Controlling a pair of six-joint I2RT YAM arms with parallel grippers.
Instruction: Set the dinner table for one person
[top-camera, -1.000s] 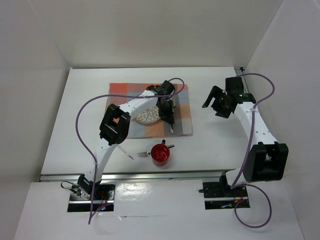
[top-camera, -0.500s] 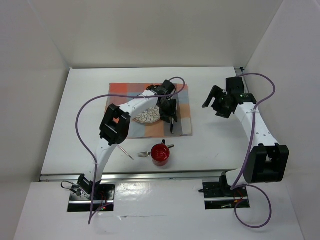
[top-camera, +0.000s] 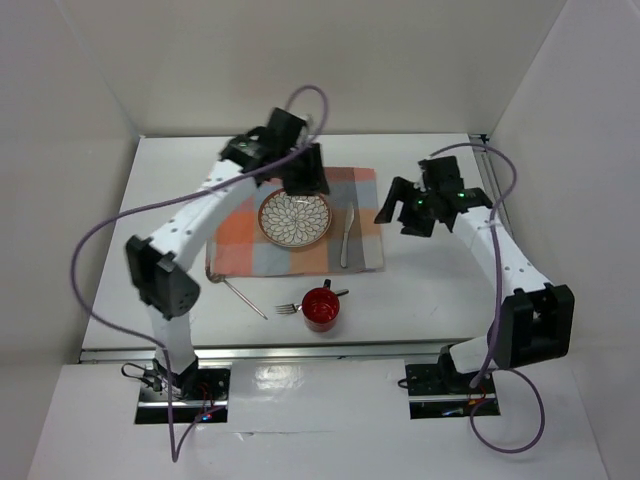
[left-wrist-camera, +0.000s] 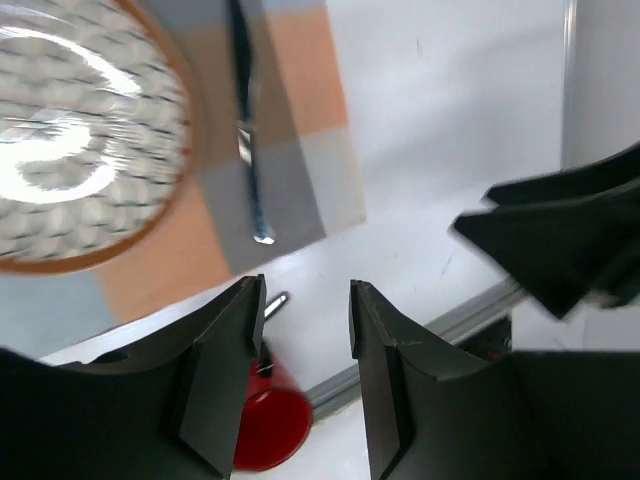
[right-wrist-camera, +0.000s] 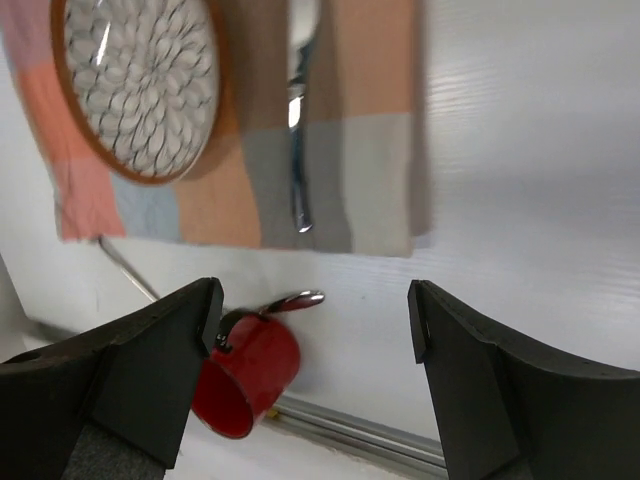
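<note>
Left gripper (left-wrist-camera: 306, 298), right gripper (right-wrist-camera: 313, 308) parted; empty

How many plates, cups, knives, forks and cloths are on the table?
Plate: 1
Cup: 1
Knife: 1
Fork: 1
Cloth: 1
Total: 5

On my top feed I see a plain white enclosure: a back wall (top-camera: 320, 60), a left wall (top-camera: 50, 200) and a right wall (top-camera: 590, 130), all smooth and matte, closing round the white dinner table (top-camera: 440, 290). A metal rail (top-camera: 300, 352) runs along the table's near edge, and just below it a glossy white ledge (top-camera: 320, 430) throws back soft patches of light. The light looks even and diffuse to me, with only faint shadows on the tabletop.
</note>
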